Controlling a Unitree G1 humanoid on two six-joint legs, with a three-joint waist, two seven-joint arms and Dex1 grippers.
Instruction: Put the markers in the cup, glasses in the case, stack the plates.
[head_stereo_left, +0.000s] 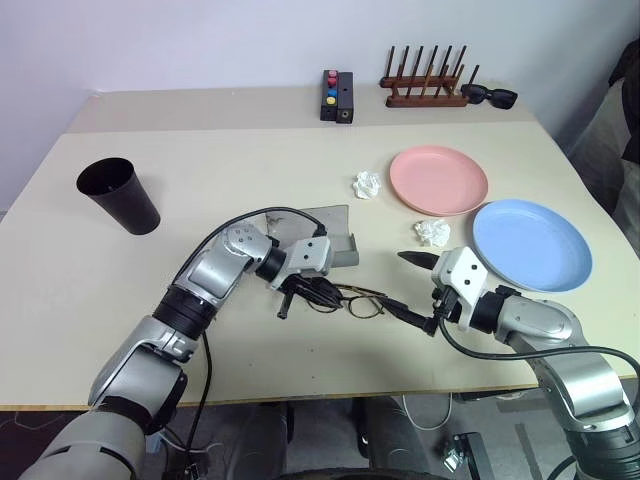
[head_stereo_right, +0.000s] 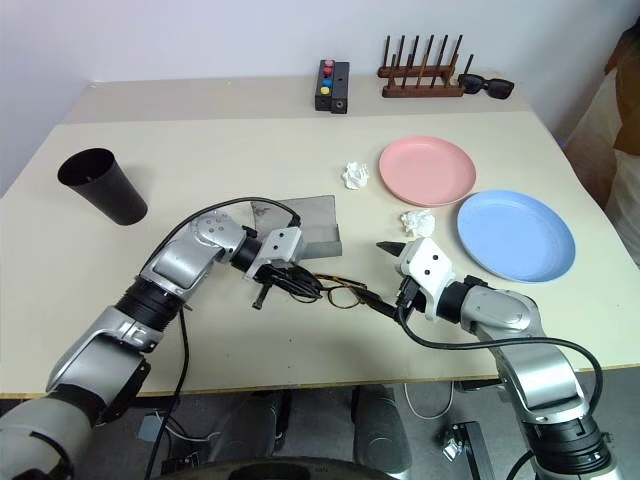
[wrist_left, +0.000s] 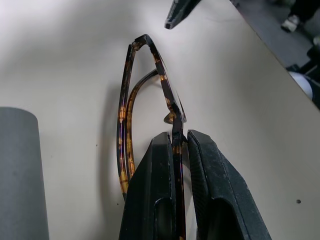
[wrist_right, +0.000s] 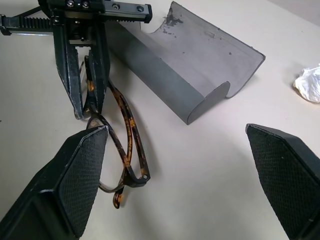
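Two end effectors work near the front edge of the surface (head_stereo_left: 120, 330). The cup (head_stereo_left: 120, 195) stands well to the left of the left end effector (head_stereo_left: 293, 297), which is clamped on the frame of the glasses (head_stereo_left: 355, 300); the open grey case (head_stereo_left: 330, 240) lies just behind it. The right end effector (head_stereo_left: 420, 292) is spread wide just right of the glasses. The pink plate (head_stereo_left: 438, 180) and the blue plate (head_stereo_left: 532, 245) lie beyond it.
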